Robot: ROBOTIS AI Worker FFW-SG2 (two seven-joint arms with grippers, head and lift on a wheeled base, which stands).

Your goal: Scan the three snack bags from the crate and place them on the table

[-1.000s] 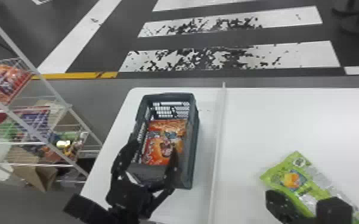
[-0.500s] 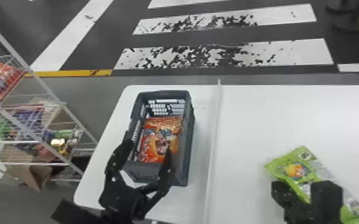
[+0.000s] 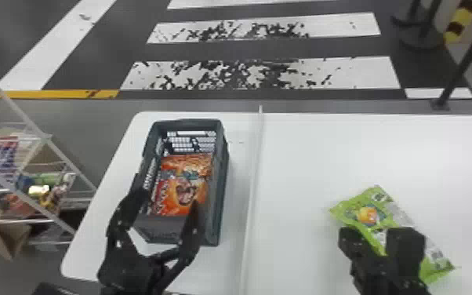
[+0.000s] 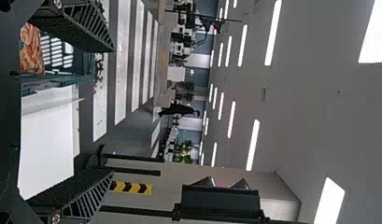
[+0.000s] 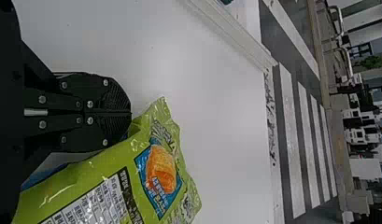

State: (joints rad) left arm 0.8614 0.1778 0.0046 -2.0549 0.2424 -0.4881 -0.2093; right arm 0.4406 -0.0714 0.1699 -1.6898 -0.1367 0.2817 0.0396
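So the green snack bag (image 3: 368,215) is being shifted a bit farther from the raised divider (image 3: 251,176) and toward the table's far edge compared with a second ago, and it's being turned a little too, so it's sitting at a steeper slant. The right gripper (image 3: 377,239) is being moved the same way along with it.

Pose-wise, that arm is being reached in from the near side, with its gripper being held low over the bag. In its own wrist view the fingers of the right gripper (image 5: 131,112) are being kept pressed together. Whether a sliver of bag is being clenched in there, can't tell.

The bag is being supported by the white table (image 3: 317,157), right of the divider. Its edge is being overlapped by the fingertips, the picture end is being left showing past them, and the other end is being angled off to the right and nearer.

Over on the left, the left gripper (image 3: 166,196) is being held with its fingers spread above the near part of the dark crate (image 3: 220,176), nothing being gripped. An orange snack bag (image 3: 186,190) is being held inside the crate. Farther out, more packets are being stored on a wire rack (image 3: 51,145).
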